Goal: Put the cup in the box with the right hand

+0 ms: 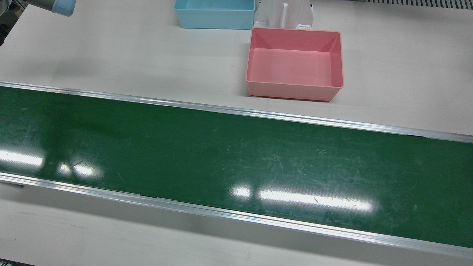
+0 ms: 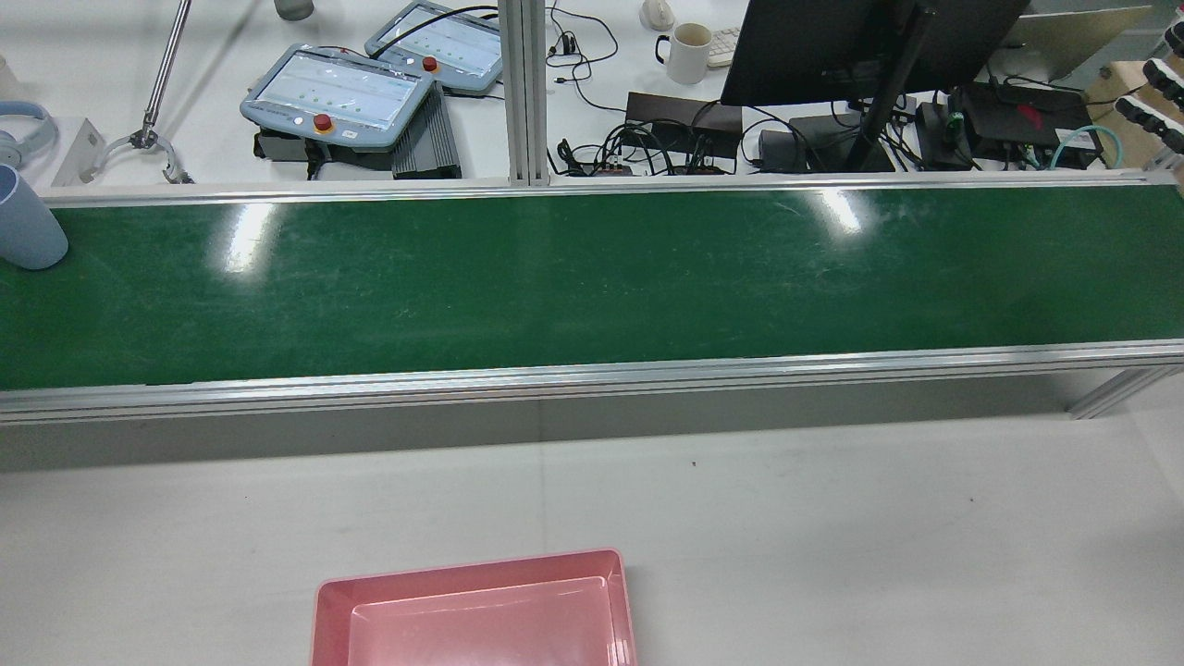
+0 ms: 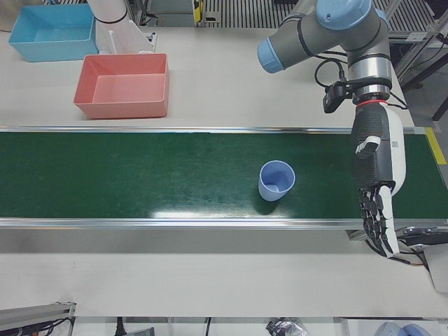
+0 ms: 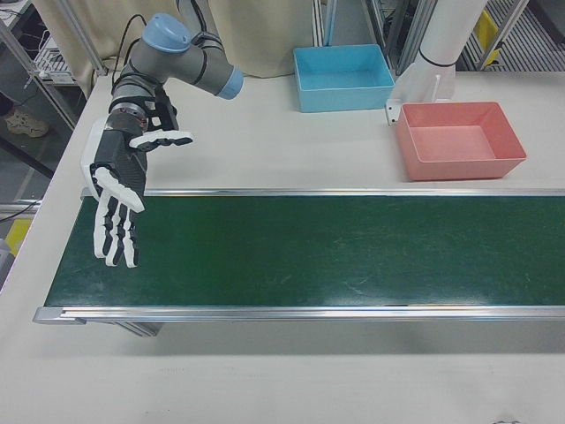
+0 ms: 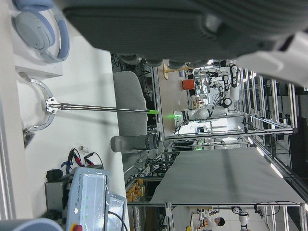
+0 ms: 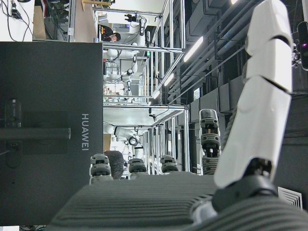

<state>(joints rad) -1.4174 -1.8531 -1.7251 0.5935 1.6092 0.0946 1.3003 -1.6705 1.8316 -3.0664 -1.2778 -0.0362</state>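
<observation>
I hold the right hand [image 4: 119, 208] above its end of the belt [image 4: 309, 252], fingers [image 4: 115, 234] spread and roughly level, gripping nothing. The left hand [image 3: 376, 189] hangs over the opposite end of the belt, fingers likewise extended and empty.

The cup [image 3: 276, 180] stands upright on the belt, mouth up, long axis vertical. It lies on the left arm's half: the left-front view shows it near the left hand's fingers, apart from them and toward the belt's middle. The right-front view does not show it at all, so it lies well beyond the right hand's fingers, along the belt toward the far end. In the rear view it [image 2: 26, 222] sits at the view's left edge.

Judgement: the left hand is nearer, but the task assigns the right hand, so the right hand either travels the belt's length or waits if the belt carries the cup toward it. No grasp has begun.

The box [image 4: 459, 140] is empty and sits on the table behind the belt, between the two hands
</observation>
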